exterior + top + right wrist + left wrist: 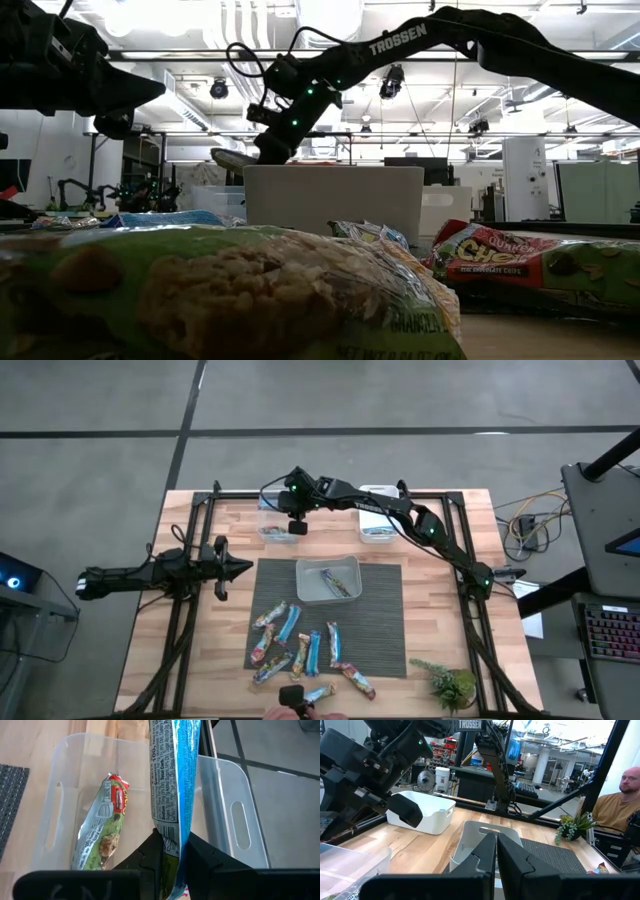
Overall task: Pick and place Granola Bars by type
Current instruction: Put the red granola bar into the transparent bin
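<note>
While the right arm reaches across the far side of the wooden surface (440,650) in the high view, its right tool (296,526) hangs over the far-left clear tub (266,520). The left tool (240,568) points inward from the left, beside the grey mat (385,630). A grey centre tub (310,592) on the mat holds one bar. Loose granola bars (300,650) lie scattered on the mat's near half. A white bin (378,530) sits far right of the clear tub; a small green plant (452,684) stands at the near right corner.

Low view: wrapped bars fill the foreground, one red-and-green wrapper (520,265) at right. Behind them stands the centre tub (330,200), with the right tool (262,150) above and behind it.

Left wrist view: left tool (497,851) clenched, fingers (485,855) pressed together, nothing between them. Centre tub (470,840) just ahead; white bin (427,812) beyond. A person (615,805) sits past the surface edge.

Right wrist view: right tool (172,851) is clamped on a blue-wrapped granola bar (175,775), which hangs over the clear tub (235,785). A green-and-red bar (102,827) lies inside that tub.
</note>
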